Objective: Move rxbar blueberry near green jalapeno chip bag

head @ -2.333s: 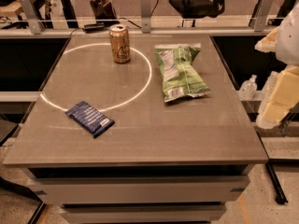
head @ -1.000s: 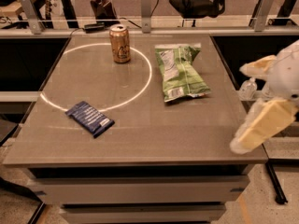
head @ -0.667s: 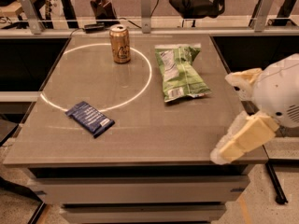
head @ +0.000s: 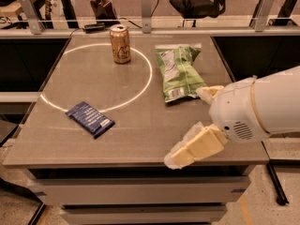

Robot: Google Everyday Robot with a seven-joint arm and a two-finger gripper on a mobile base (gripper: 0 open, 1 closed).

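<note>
The rxbar blueberry point(head: 90, 119), a flat dark navy bar, lies on the front left of the grey table point(head: 108, 144). The green jalapeno chip bag point(head: 180, 71) lies on the right half of the table, white strip towards the back. My gripper point(head: 187, 125) hangs over the table's front right, just in front of the bag and well to the right of the bar. Its two cream fingers point(head: 194, 146) are spread apart and hold nothing. The white arm hides part of the table's right edge.
A gold-tan drink can point(head: 120, 43) stands upright at the back, left of the bag. A bright ring of light point(head: 149, 74) crosses the tabletop. A rail with posts point(head: 145, 6) runs behind the table; floor drops away on all sides.
My arm has swung in from the right edge of the view, leftward and forward over the table's front right. The bar, the bag and the can have not moved.
</note>
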